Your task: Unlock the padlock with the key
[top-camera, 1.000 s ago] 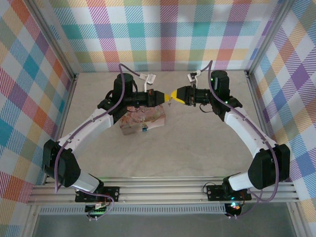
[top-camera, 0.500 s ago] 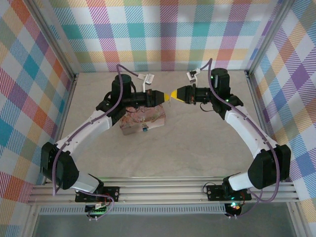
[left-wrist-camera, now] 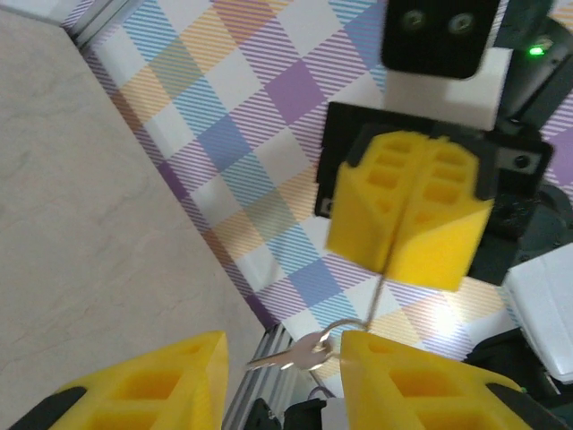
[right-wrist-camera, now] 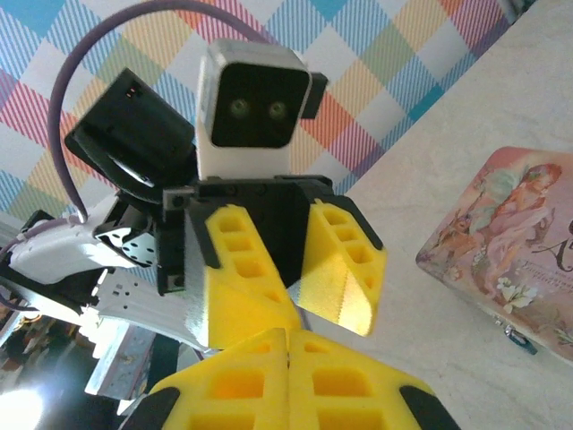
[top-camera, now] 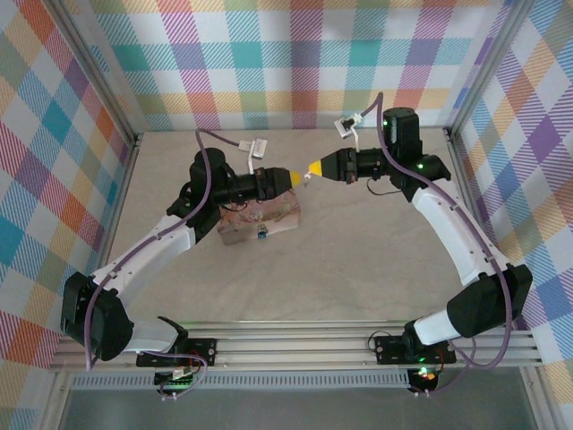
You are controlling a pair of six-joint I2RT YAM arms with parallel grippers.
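The key [left-wrist-camera: 304,356], a small silver sliver on a thin wire ring, dangles in the air between the fingers of my left gripper [left-wrist-camera: 285,345], which stands open and does not pinch it. The wire runs up into my right gripper [left-wrist-camera: 391,265], which is shut on it. From above, the left gripper [top-camera: 291,178] and right gripper [top-camera: 310,169] meet tip to tip over the back of the table. The tiny blue-green padlock [top-camera: 260,235] hangs on the clasp at the front of the pink tin [top-camera: 269,213]. In the right wrist view, the right gripper [right-wrist-camera: 286,333] is shut and faces the open left gripper [right-wrist-camera: 313,318].
The pink pictured tin [right-wrist-camera: 510,260] sits below and to the left of the meeting grippers. Checkered walls close in the table on three sides. Bare marbled tabletop [top-camera: 358,260] stretches in front and to the right.
My left gripper has opened and let go of the key. The right gripper has shut on its wire ring. The left arm has drawn back a little to the left.
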